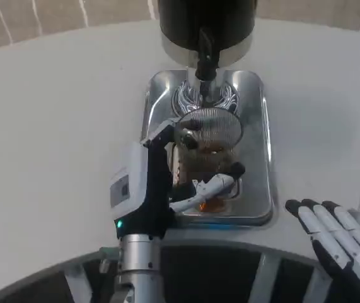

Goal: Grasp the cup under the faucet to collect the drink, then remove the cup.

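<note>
1. We saw the tray (263,189) lying on the table (53,126), in front of the dispenser (206,22).
2. The cup (208,136) stood on the tray, below the faucet (206,53).
3. Our left hand (167,183) wrapped the cup from the left.
4. Our right hand (340,237) lay right of the tray, well apart.
</note>
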Tool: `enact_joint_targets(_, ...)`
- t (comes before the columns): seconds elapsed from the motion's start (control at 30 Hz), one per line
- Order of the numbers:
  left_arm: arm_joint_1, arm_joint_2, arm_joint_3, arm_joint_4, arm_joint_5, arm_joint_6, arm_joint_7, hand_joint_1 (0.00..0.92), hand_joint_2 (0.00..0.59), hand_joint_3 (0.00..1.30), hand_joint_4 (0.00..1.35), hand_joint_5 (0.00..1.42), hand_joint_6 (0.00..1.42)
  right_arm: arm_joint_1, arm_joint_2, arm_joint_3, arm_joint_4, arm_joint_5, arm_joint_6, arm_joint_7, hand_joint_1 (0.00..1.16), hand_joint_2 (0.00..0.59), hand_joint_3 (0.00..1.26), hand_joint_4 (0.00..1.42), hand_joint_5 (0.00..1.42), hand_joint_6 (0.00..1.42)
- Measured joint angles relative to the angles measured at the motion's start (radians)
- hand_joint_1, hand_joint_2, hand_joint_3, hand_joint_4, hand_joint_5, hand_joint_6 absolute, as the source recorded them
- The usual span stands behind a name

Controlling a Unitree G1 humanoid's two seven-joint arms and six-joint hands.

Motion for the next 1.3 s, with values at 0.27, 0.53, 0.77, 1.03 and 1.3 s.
enact_joint_targets(0.27, 0.090, 0.030, 0.010, -0.127, 0.006, 0.014, -0.042, 0.728, 0.064, 1.08, 1.26, 1.36, 1.42, -0.018, -0.011, -0.014, 0.006, 0.015, 0.002, 0.000, 0.70, 0.344, 0.00, 0.00, 0.00, 0.00)
enact_joint_targets(0.53, 0.199, 0.069, 0.042, -0.312, 0.010, 0.038, -0.094, 0.730, 0.063, 1.08, 1.26, 1.36, 1.42, -0.083, -0.008, -0.007, 0.031, -0.020, 0.025, -0.004, 0.63, 0.384, 0.00, 0.00, 0.00, 0.00)
enact_joint_targets(0.77, 0.313, 0.101, 0.070, -0.475, 0.018, 0.045, -0.160, 0.731, 0.063, 1.08, 1.26, 1.36, 1.42, -0.103, -0.011, -0.005, 0.045, -0.029, 0.033, -0.020, 0.56, 0.394, 0.00, 0.00, 0.00, 0.00)
enact_joint_targets(1.03, 0.426, 0.099, 0.067, -0.656, 0.050, 0.043, -0.215, 0.732, 0.062, 1.09, 1.26, 1.37, 1.42, -0.086, -0.015, 0.001, 0.045, -0.055, -0.016, -0.088, 0.33, 0.448, 0.00, 0.00, 0.00, 0.00)
enact_joint_targets(1.3, 0.528, 0.109, 0.031, -0.745, 0.110, 0.020, -0.262, 0.730, 0.061, 1.09, 1.28, 1.37, 1.42, -0.005, -0.026, -0.013, 0.058, -0.048, -0.120, -0.191, 0.36, 0.470, 0.00, 0.00, 0.00, 0.00)
